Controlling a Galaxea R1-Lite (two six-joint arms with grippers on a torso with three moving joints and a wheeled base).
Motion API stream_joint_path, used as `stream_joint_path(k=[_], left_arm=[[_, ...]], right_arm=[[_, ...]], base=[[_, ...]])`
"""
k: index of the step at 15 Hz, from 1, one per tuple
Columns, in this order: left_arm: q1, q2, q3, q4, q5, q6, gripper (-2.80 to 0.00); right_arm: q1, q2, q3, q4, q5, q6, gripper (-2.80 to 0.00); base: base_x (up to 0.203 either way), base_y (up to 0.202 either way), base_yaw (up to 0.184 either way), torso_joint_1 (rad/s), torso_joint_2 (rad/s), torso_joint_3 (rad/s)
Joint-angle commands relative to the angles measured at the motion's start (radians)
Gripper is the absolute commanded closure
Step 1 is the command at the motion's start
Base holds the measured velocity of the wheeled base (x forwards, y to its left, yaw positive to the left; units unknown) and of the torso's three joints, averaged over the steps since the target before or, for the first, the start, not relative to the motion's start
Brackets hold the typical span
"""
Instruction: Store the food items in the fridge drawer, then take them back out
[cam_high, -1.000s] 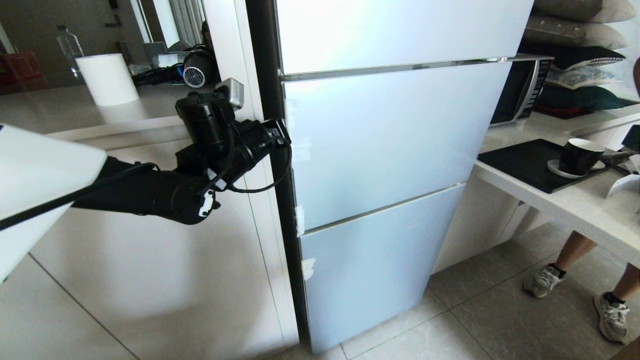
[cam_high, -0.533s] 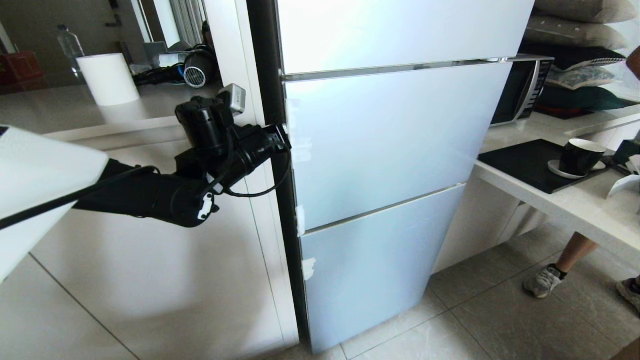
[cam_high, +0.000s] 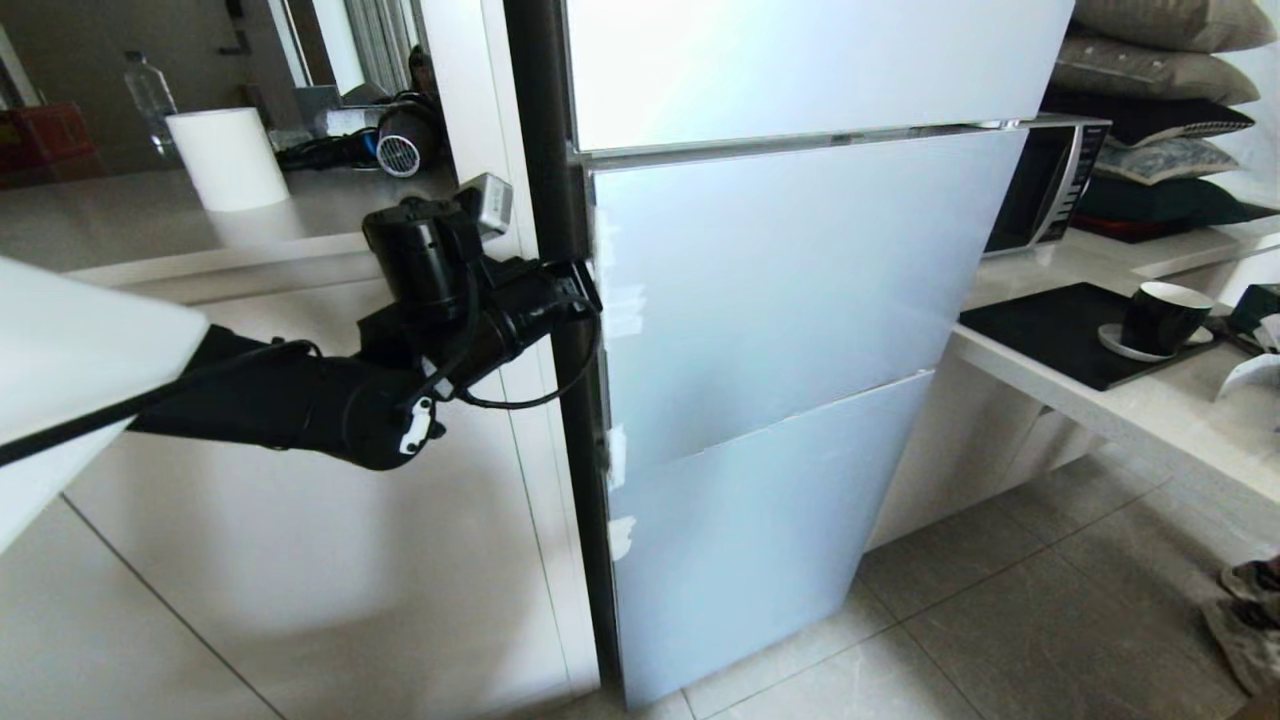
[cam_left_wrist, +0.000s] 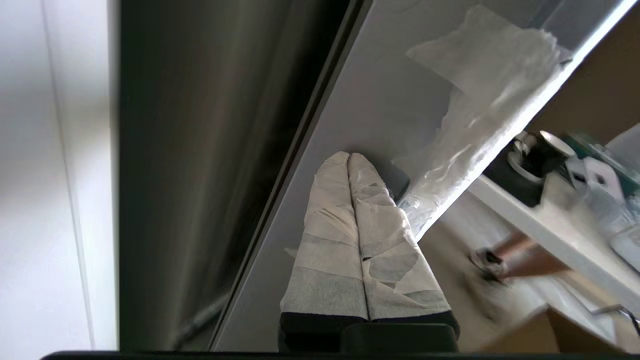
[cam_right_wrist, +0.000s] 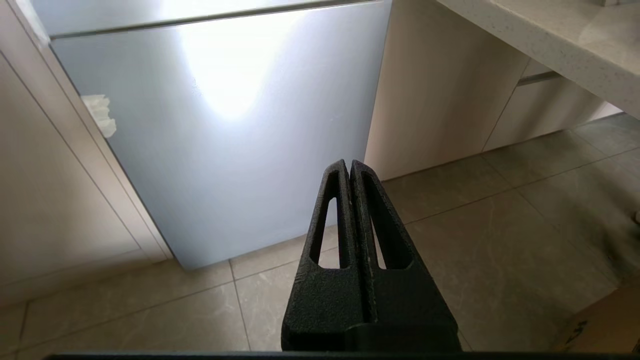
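The food items and the fridge drawer are hidden behind the fridge's pale blue-grey door panels. My left gripper (cam_high: 591, 292) reaches across to the left edge of the middle door panel (cam_high: 790, 270). Seen from the left wrist, its tape-wrapped fingers are shut, and the left gripper (cam_left_wrist: 348, 156) has its tips against the grey side face of that door, just behind the taped front edge (cam_left_wrist: 480, 100). The middle panel stands slightly ajar on its left side, out of line with the lower panel (cam_high: 740, 540). My right gripper (cam_right_wrist: 348, 164) hangs shut and holds nothing, low before the lower panel (cam_right_wrist: 225, 140).
A white cabinet (cam_high: 300, 560) flanks the fridge on the left, with a white roll (cam_high: 228, 158) on its counter. On the right, a counter holds a black tray (cam_high: 1050, 330), a dark cup (cam_high: 1160, 315) and a microwave (cam_high: 1045, 185). A person's shoes (cam_high: 1245, 610) are on the floor tiles.
The middle door panel has come slightly out at its left edge with my left gripper on it. The view has shifted a little, and the person's feet have moved away to the right.
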Motion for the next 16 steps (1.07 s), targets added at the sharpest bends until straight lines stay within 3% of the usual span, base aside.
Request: stream_joint_path(k=[1,4,9,16], left_arm=[[-0.008,-0.015,0.022,-0.013,-0.002,-0.002,0.00],[-0.024,-0.069,0.108,-0.032,-0.002,-0.001,0.00],[-0.077,-0.130,0.256,-0.121,-0.001,0.058,0.00],[-0.212,-0.289,0.390,-0.121,-0.004,0.063,0.00]], right_arm=[[0.001,0.001,0.000,0.000,0.000,-0.001,0.00],[0.001,0.001,0.000,0.000,0.000,-0.001,0.00],[-0.001,0.001,0.000,0.000,0.000,-0.001,0.00],[0.000,0.001,0.000,0.000,0.000,-0.001,0.00]], base=[[0.000,0.000,0.000,0.000,0.00,0.000],[0.000,0.000,0.000,0.000,0.00,0.000],[0.000,0.000,0.000,0.000,0.00,0.000],[0.000,0.000,0.000,0.000,0.00,0.000]])
